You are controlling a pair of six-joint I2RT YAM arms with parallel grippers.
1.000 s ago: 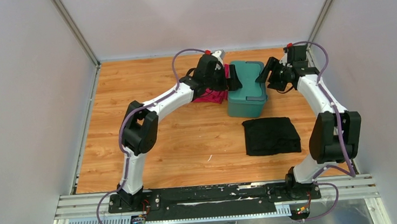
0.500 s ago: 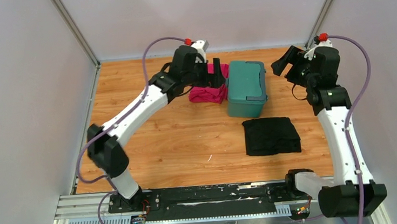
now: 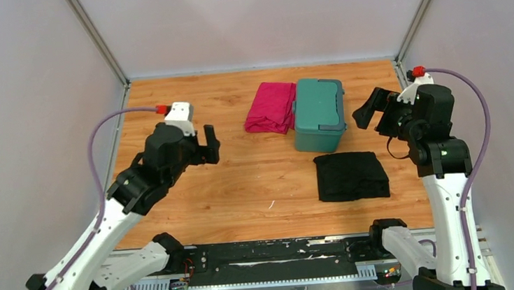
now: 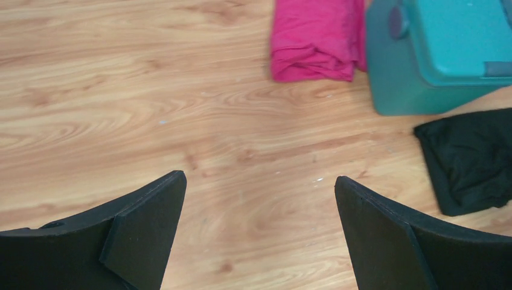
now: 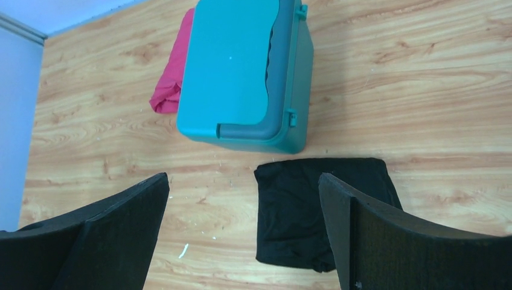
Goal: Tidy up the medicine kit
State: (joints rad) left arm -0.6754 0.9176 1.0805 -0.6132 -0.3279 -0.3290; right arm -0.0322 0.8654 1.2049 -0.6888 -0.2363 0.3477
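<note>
Both arms have pulled back from the box. The left claw (image 3: 209,143) hangs released. The pink cloth (image 3: 270,107) lies just beside the medicine kit (image 3: 318,108), far centre, lid seemingly shut. The right claw (image 3: 366,112) is released too. Probably between steps.

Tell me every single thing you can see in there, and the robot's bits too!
medicine kit: one, teal-green with a darker handle, lid shut, far middle of the table.
pink cloth: one, pink, folded, close beside the kit on the left arm's side.
black cloth: one, black, folded flat, just nearer the arms than the kit.
white speck: one, white, on bare wood towards the front.
table: one, light-brown wood, under everything.
left gripper: one, black fingers, open and empty, above bare wood on the left.
right gripper: one, black fingers, open and empty, in the air to the right of the kit.
</note>
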